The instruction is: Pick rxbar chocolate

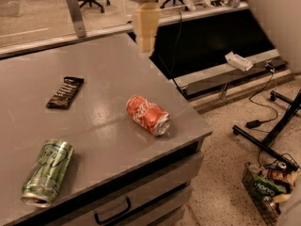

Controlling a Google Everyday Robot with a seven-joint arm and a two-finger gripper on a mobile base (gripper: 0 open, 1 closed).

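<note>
The rxbar chocolate (pixel 65 92) is a flat dark bar with white lettering, lying on the grey table (pixel 108 69) at the left middle. My gripper (pixel 146 44) hangs from the top of the camera view above the table's far right part, well to the right of and beyond the bar. It holds nothing that I can see.
A red soda can (pixel 147 115) lies on its side near the table's right front corner. A green can (pixel 48 172) lies on its side at the front left. Drawers sit under the table front. A stand and a basket of items (pixel 268 187) are on the floor at right.
</note>
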